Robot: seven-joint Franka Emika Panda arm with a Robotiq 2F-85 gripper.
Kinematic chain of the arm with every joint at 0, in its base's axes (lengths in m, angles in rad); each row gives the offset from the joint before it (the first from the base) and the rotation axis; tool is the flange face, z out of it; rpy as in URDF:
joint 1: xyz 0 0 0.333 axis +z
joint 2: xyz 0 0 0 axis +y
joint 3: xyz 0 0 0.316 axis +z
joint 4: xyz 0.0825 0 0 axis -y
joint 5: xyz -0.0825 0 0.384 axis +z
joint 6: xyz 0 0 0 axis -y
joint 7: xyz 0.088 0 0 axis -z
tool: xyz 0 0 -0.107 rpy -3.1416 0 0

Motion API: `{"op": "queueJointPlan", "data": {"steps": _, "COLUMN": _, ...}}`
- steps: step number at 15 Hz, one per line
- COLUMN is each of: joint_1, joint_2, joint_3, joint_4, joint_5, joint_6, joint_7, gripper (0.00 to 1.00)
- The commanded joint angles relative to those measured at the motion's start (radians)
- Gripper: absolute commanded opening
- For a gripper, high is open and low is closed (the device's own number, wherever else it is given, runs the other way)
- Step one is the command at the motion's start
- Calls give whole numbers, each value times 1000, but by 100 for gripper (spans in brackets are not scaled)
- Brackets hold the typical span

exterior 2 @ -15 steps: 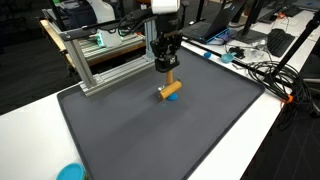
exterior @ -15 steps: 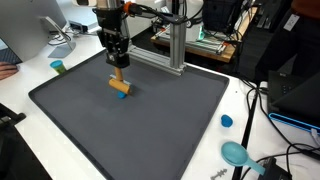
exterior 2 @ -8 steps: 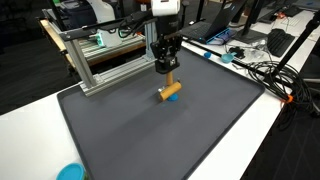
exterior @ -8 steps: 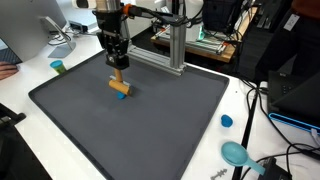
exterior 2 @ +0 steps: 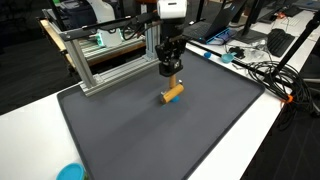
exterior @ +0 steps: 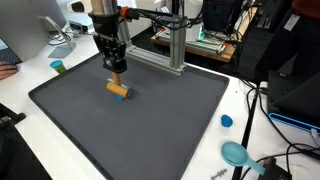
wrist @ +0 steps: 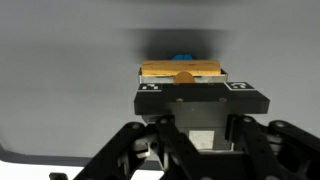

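Gripper (exterior: 116,69) pointed straight down, jaws clamped on the upright wooden handle of a small roller; the wrist view showed the same handle (wrist: 180,70) pinched between the two black pads (wrist: 150,88). Directly below hung the roller's orange cylinder (exterior: 119,90) head, smooth, rounded, with a separate small blue thing beneath it on the dark grey mat (exterior: 150,125), slightly textured, with rounded corners. Ribbed aluminium frame (exterior: 172,50) stood at the mat's 12 o'clock edge; a small round blue cap (exterior: 227,121) sat on the white table (exterior: 250,130) at the mat's 4 o'clock.
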Motion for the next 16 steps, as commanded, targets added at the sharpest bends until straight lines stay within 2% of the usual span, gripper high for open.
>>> {"op": "queueJointPlan", "data": {"steps": 1, "joint_1": 20, "joint_2": 77, "joint_3": -26, "joint_4": 67, "joint_5": -29, "joint_6": -63, "joint_7": 39, "gripper": 22}}
{"op": "queueJointPlan", "data": {"steps": 5, "joint_1": 0, "joint_2": 90, "joint_3": -15, "joint_4": 88, "joint_5": 30, "joint_6": -108, "joint_7": 25, "gripper": 22}}
{"op": "queueJointPlan", "data": {"steps": 6, "joint_1": 10, "joint_2": 32, "joint_3": -15, "joint_4": 60, "joint_5": 10, "joint_6": -87, "joint_7": 19, "gripper": 47}}
{"op": "queueJointPlan", "data": {"steps": 11, "joint_1": 6, "joint_2": 39, "joint_3": -15, "joint_4": 70, "joint_5": 18, "joint_6": -100, "joint_7": 20, "gripper": 47}}
{"op": "queueJointPlan", "data": {"steps": 12, "joint_1": 6, "joint_2": 39, "joint_3": -15, "joint_4": 70, "joint_5": 18, "joint_6": -101, "joint_7": 20, "gripper": 22}}
{"op": "queueJointPlan", "data": {"steps": 16, "joint_1": 18, "joint_2": 87, "joint_3": -21, "joint_4": 114, "joint_5": -13, "joint_6": -96, "joint_7": 27, "gripper": 22}}
